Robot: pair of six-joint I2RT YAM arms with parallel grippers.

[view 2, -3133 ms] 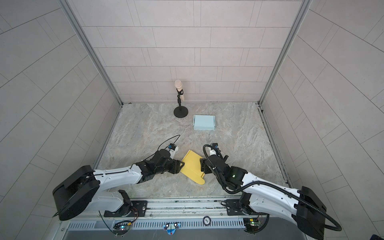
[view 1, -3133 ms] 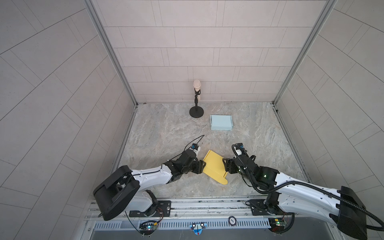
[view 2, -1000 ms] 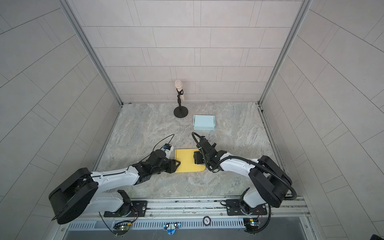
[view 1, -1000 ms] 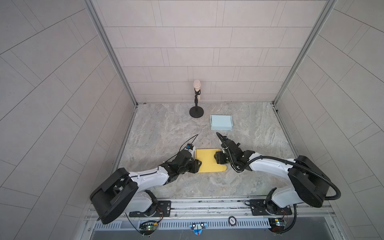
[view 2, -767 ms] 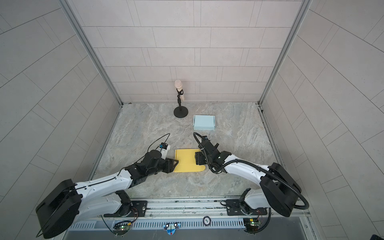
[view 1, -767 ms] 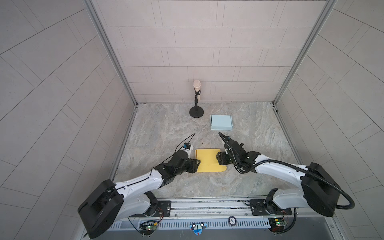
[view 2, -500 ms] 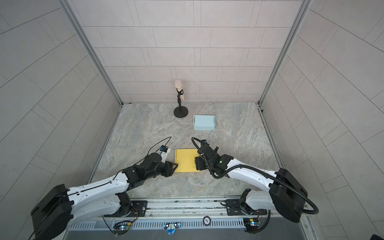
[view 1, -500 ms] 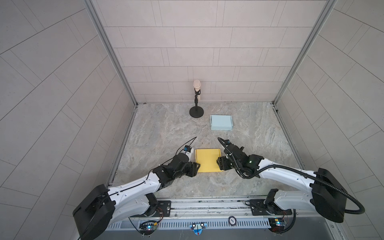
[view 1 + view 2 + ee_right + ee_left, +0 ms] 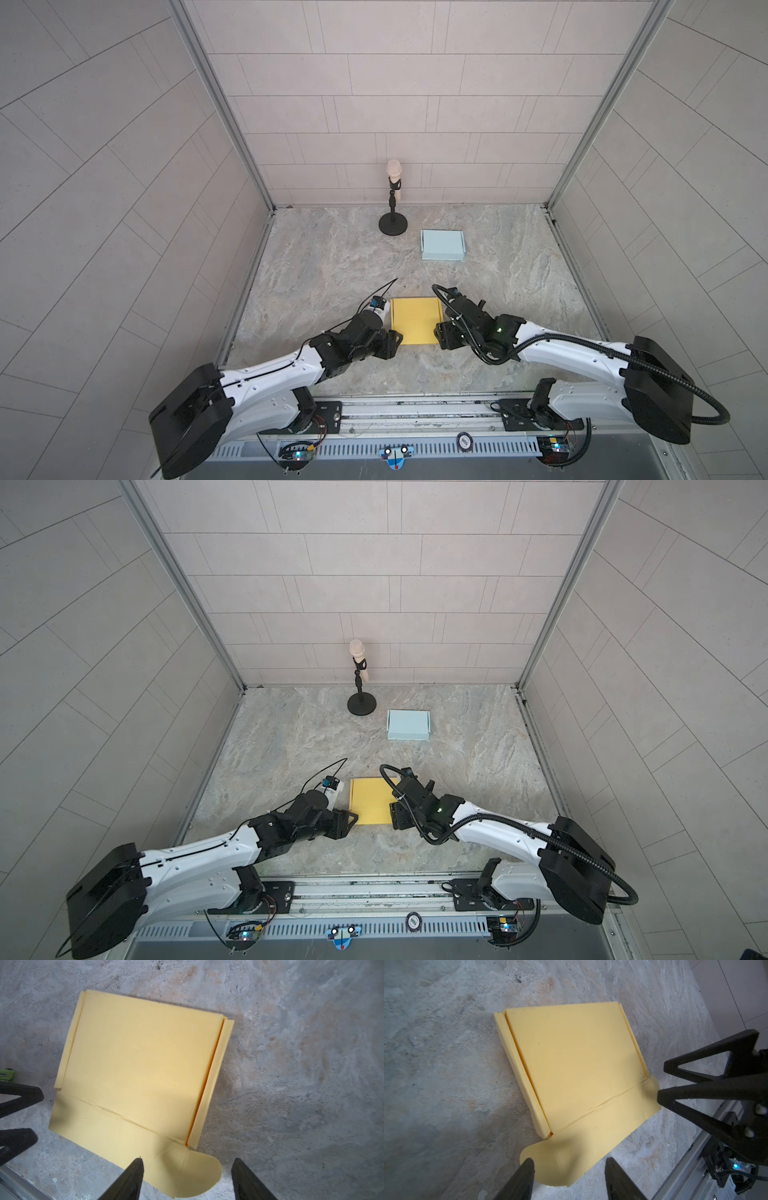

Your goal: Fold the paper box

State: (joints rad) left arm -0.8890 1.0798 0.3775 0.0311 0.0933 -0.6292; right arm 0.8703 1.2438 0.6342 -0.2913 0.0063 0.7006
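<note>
Both at corners: left hand (image 9: 395,337) | right hand (image 9: 439,335) | paper box (image 9: 415,319) turned square

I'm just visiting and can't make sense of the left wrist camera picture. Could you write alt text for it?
A flat yellow paper box, its side flaps partly folded, lies on a grey marbled table. The left gripper stands open astride one rounded corner tab of the box, and the right gripper, also open, points at the tab on the neighbouring corner.
</note>
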